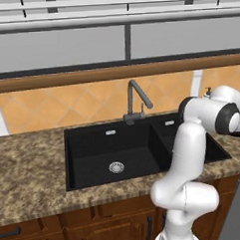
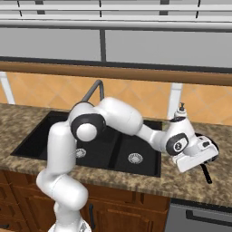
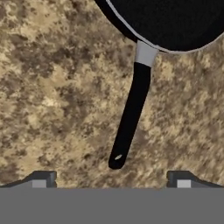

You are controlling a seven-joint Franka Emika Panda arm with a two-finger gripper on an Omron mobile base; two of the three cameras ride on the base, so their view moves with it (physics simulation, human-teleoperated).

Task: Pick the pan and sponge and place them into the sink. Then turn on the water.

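The black pan (image 3: 170, 22) lies on the speckled counter to the right of the sink (image 2: 54, 136), its long dark handle (image 3: 131, 109) pointing toward me. My gripper (image 3: 111, 181) hovers open above the end of the handle, one fingertip on each side, touching nothing. From the right base view the hand (image 2: 201, 162) hangs over the pan (image 2: 214, 146), whose handle (image 2: 206, 174) sticks out toward the counter's front edge. The black double-basin sink (image 1: 93, 143) holds nothing. The sponge and the water are out of view.
A grey faucet (image 1: 136, 98) stands behind the sink's divider. A small soap dispenser (image 2: 181, 109) sits at the back wall near the pan. Wooden cabinets run below the counter, with a grey appliance front (image 2: 199, 217) at the lower right.
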